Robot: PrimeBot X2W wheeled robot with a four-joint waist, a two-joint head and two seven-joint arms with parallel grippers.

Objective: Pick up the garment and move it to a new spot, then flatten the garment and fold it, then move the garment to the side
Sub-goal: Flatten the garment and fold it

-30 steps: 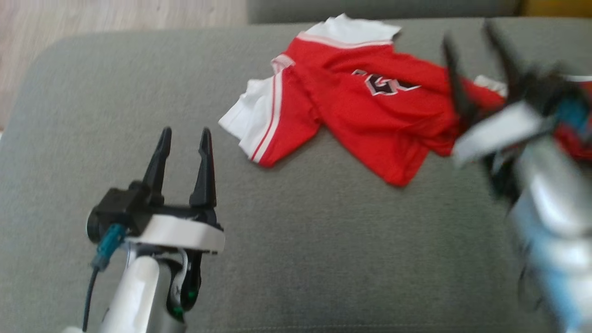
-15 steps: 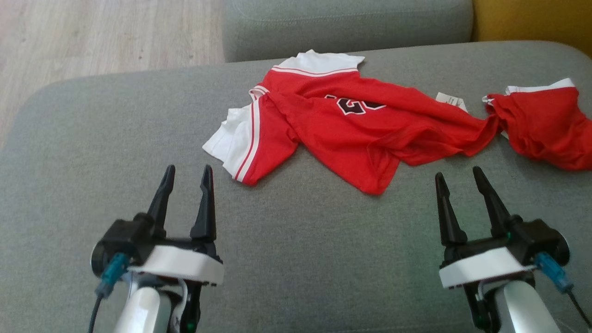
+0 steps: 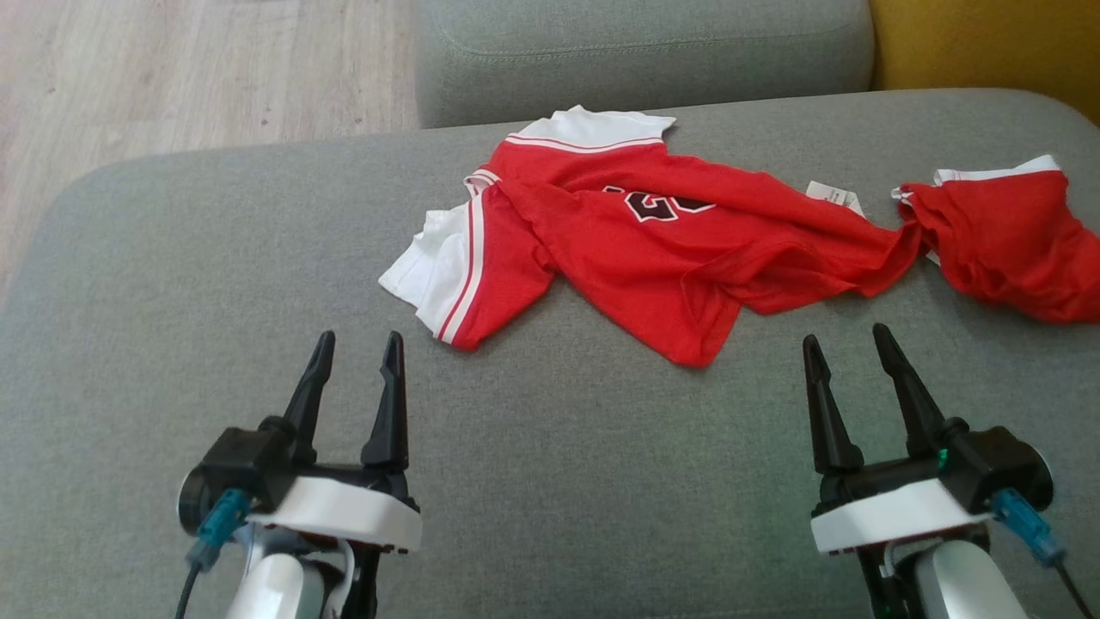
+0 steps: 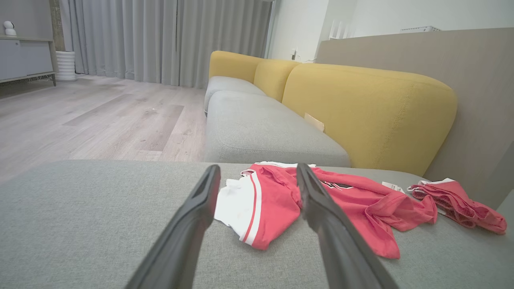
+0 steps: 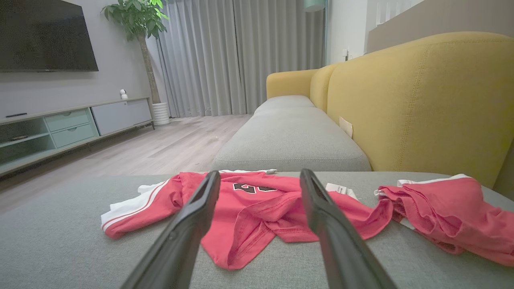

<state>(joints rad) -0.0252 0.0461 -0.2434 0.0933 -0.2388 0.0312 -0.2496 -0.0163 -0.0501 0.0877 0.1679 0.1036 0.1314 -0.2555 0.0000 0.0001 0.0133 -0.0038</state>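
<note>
- Head view: the left gripper (image 3: 359,337) is seen at lower left and the right gripper (image 3: 844,334) at lower right. Both are held above the grey seat cushion (image 3: 559,481) with fingers pointed toward the garment (image 3: 653,249).
- Both pincers are spread wide, and nothing is held between the fingers of either.
- The garment — a red jersey with white sleeve trim and dark lettering — is laid crumpled on the far half of the cushion. It is ahead of the two grippers and touched by neither.
- Its white-and-red sleeve is turned toward the left gripper's side, and one red corner is pointed toward the near edge.
- A white tag (image 3: 834,196) is seen at the jersey's right end.
- A second red piece (image 3: 1014,249) with a white edge is bunched just beside that end. Whether it is joined to the jersey cannot be told.
- Left wrist view: the sleeve is framed between the open fingers, apart from the tips.
- Right wrist view: the jersey's middle is framed between the fingers. The yellow backrest (image 5: 421,100) is seen to the right and the wood floor (image 5: 168,148) to the left.
</note>
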